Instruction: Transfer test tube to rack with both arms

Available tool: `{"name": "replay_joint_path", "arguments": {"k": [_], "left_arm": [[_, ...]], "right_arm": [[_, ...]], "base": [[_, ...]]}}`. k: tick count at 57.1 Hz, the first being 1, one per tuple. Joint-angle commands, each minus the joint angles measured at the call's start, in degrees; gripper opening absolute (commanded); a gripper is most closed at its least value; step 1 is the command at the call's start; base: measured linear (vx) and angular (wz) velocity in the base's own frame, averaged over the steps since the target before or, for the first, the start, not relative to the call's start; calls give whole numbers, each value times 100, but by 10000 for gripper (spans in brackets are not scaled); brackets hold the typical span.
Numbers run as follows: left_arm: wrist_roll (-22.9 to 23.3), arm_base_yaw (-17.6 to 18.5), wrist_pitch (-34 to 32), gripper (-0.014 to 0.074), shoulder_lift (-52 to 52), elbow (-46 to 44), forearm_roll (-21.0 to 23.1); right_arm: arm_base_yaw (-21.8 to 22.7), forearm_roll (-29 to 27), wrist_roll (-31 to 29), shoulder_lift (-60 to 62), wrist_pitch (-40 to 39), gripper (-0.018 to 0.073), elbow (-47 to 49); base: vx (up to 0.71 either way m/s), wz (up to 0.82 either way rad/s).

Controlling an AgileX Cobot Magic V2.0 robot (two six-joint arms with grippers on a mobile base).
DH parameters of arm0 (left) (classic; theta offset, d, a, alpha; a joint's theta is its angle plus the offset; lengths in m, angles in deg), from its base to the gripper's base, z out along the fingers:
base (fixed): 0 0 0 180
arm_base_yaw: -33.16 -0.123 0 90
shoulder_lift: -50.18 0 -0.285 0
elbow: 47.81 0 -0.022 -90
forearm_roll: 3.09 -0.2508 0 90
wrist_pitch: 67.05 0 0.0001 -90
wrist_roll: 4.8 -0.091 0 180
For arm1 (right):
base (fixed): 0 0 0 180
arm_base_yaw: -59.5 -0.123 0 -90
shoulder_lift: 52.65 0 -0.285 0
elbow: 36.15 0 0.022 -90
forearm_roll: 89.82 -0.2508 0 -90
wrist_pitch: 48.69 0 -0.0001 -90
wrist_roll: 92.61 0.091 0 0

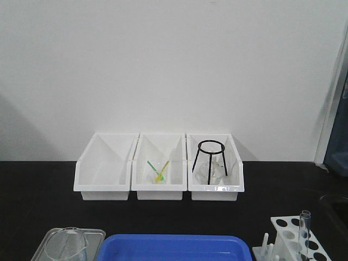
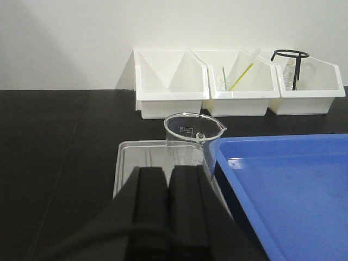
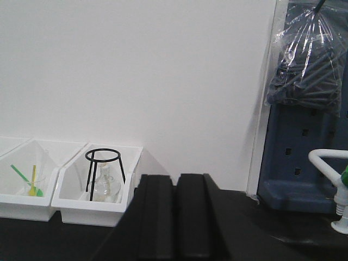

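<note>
The test tube (image 1: 304, 231) stands tilted in a hole of the white rack (image 1: 288, 228) at the front right corner of the exterior view. Neither arm shows in that view. In the left wrist view my left gripper (image 2: 167, 171) is shut with nothing between its black fingers, pointing level toward a clear tray (image 2: 130, 163) and a beaker, well short of both. In the right wrist view my right gripper (image 3: 175, 179) is also shut and empty, pointing toward the back wall. Tube and rack are out of both wrist views.
Three white bins (image 1: 103, 168) line the back; the middle bin (image 1: 159, 169) holds green and yellow sticks, the right one (image 1: 215, 166) a black ring stand over a flask. A blue tray (image 1: 174, 247) lies front centre. A tap (image 3: 334, 163) stands far right.
</note>
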Motion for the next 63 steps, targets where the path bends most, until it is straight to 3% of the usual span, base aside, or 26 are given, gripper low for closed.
{"name": "replay_joint_path", "arguments": {"k": [1,43,47,57,63], "left_arm": [[-13,17,-454,-7,-28,-169,43],[-13,17,-454,-7,-28,-169,43],[-13,17,-454,-7,-28,-169,43],[-13,17,-454,-7,-28,-169,43],[-13,17,-454,-7,-28,-169,43]], "right_arm": [[24,52,1,-40,-291,-11,181],[24,-1,-169,-40,-121,-11,181],[24,-636,-521,-40,58,-11,148],[24,-3647,-3571,-40,-172,-11,-472],[24,-5089,-4606,-40,-384,-11,-885]], "base": [[0,0],[0,0],[0,0],[0,0],[0,0]]}}
